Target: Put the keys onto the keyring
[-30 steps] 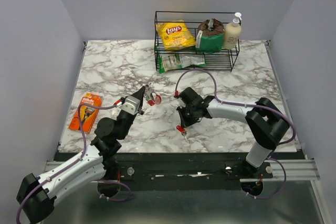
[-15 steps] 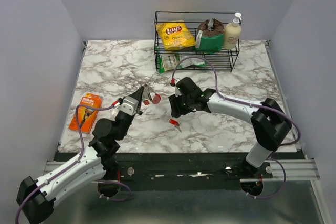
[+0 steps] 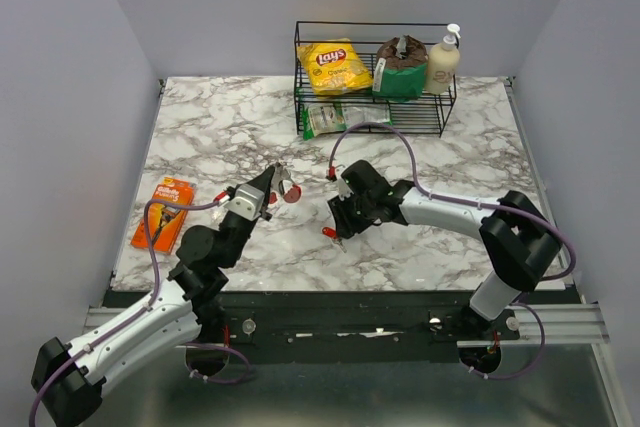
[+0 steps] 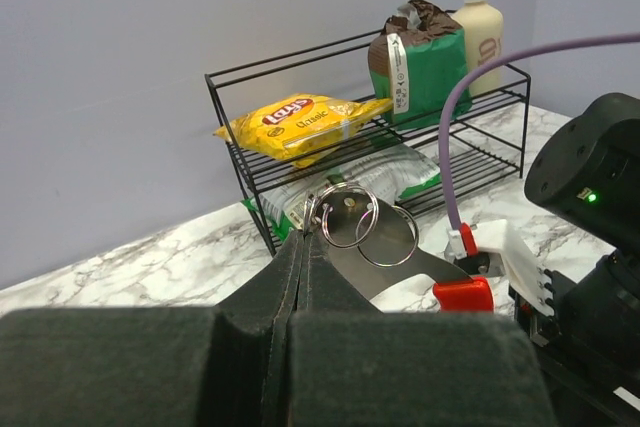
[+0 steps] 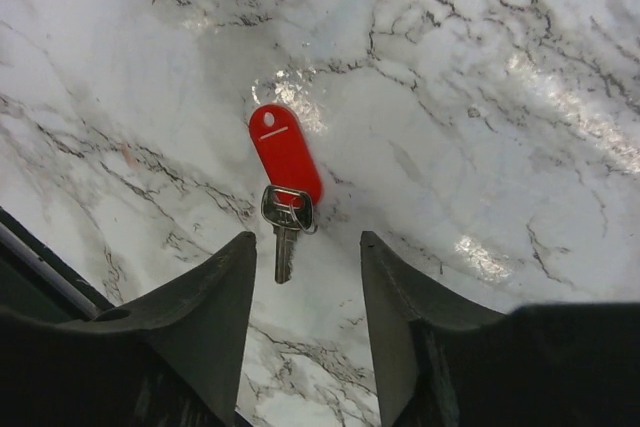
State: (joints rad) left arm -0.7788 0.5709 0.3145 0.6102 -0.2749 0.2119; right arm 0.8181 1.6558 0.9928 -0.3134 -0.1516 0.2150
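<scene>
The right wrist view shows the red-tag key (image 5: 286,192) lying flat between the wide-apart fingers of the right gripper (image 5: 305,243), bare bench (image 5: 500,97) all round it, near the front edge, and only the left wrist view shows the left gripper (image 4: 303,238) squeezed tight on the keyring (image 4: 375,222).

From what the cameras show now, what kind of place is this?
Most likely a robot test cell staged as a kitchen counter: plain grey walls box in a marble-patterned table, and a wire rack holds a chips bag and a soap bottle.
</scene>
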